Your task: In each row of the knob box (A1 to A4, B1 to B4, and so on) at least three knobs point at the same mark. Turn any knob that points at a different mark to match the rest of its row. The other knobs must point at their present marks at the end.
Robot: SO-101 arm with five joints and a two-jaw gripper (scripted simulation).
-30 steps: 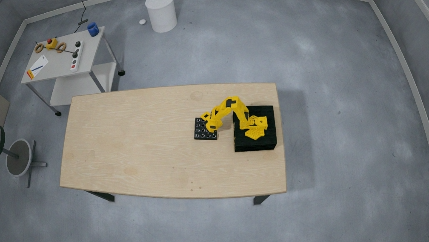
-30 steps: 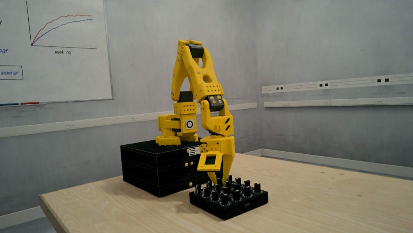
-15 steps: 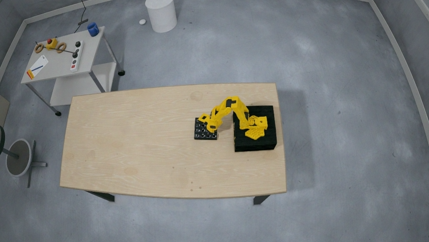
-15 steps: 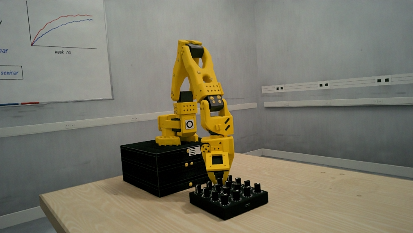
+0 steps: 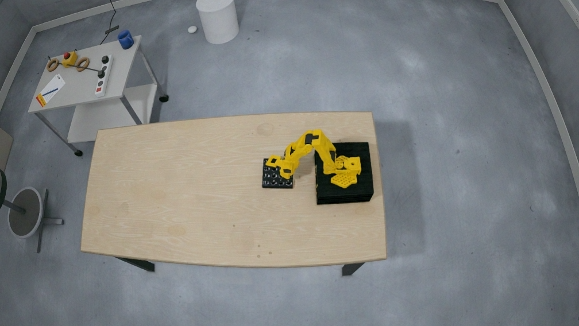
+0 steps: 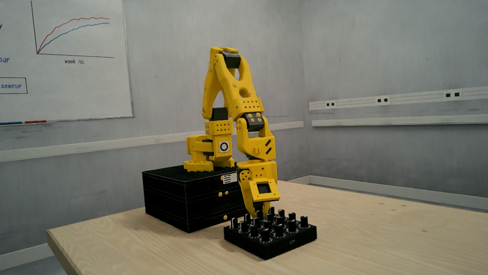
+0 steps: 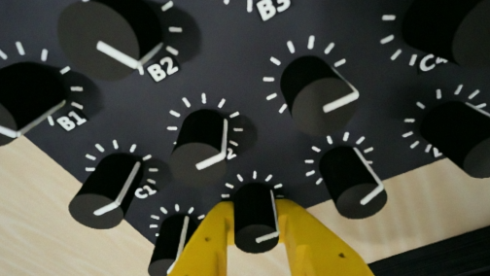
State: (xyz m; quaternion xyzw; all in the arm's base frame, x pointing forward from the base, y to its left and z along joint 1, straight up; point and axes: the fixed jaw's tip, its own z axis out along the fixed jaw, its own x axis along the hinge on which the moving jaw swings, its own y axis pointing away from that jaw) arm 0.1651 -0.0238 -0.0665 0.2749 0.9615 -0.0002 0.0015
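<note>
Yellow gripper point(image 7: 255, 243) clamped on a black knob point(image 7: 255, 216), one finger point(image 7: 214, 243) on each side of the knob body, jaws narrow. Knob in the row of the knob box point(image 6: 300, 238) nearest the wrist camera, second along from the box corner; its own label not readable. White pointer line on this knob running down its side and across its cap, pointing right and slightly up in the wrist view. Neighbour at the corner point(image 7: 170, 240) partly cut off by the frame edge. Next row out: knob C1 point(image 7: 104, 191), knob C2 point(image 7: 199, 148), and a third point(image 7: 355, 177) with label hidden. Farther still: knob B1 point(image 7: 26, 99), knob B2 point(image 7: 104, 36). Tick marks ringing every knob.

Knob box flat on the wooden table point(image 5: 182, 194), just beside a black drawer block point(image 6: 184, 201) but not touching it. Arm point(image 6: 235, 95) folded high at the elbow, forearm coming down steeply so the gripper meets the box from above on its block-facing side. Arm base seated on top of the drawer block. Wrist camera housing point(image 6: 263, 189) facing the exterior view.

Beyond the table: grey trolley point(image 5: 129, 60) with a blue mug point(image 5: 125, 39), white cylindrical bin point(image 5: 217, 20), whiteboard point(image 6: 68, 95) on the wall.
</note>
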